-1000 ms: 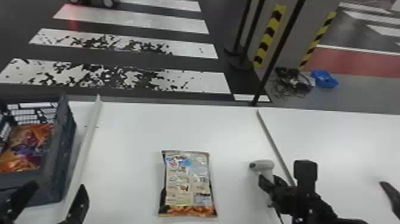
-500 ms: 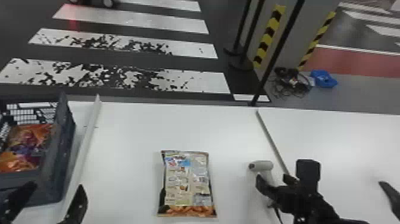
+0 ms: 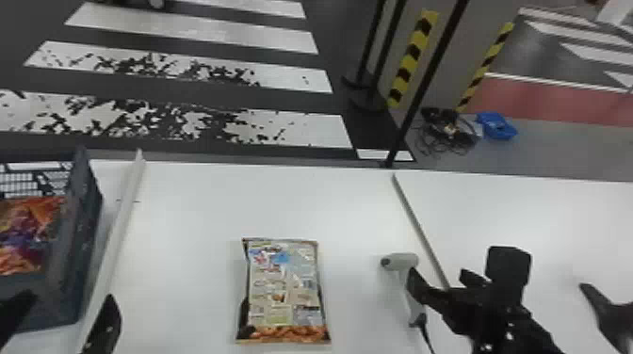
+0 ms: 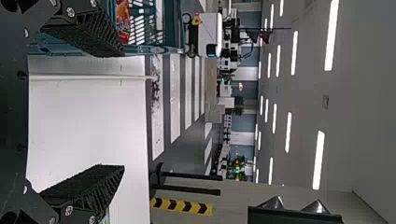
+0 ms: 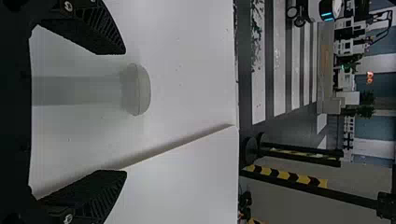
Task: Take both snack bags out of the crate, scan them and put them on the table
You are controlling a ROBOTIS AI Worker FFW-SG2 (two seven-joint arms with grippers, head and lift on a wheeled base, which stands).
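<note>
One snack bag (image 3: 285,292) lies flat on the counter (image 3: 188,212), pale, crowded back panel up, and another (image 3: 28,235), orange and purple, sits in the crate (image 3: 77,268). With my right pincer (image 5: 125,112) spread at the scanner (image 3: 400,261), I've just let go of it and am moving the pincer away. My left pincer (image 4: 123,111) hangs spread near the crate.

floor stripes (image 3: 327,132) | black post (image 3: 424,84) | yellow-black strips (image 3: 409,61) | cables (image 3: 447,134) beside blue object (image 3: 497,127) | ceiling lights (image 4: 319,161)
</note>
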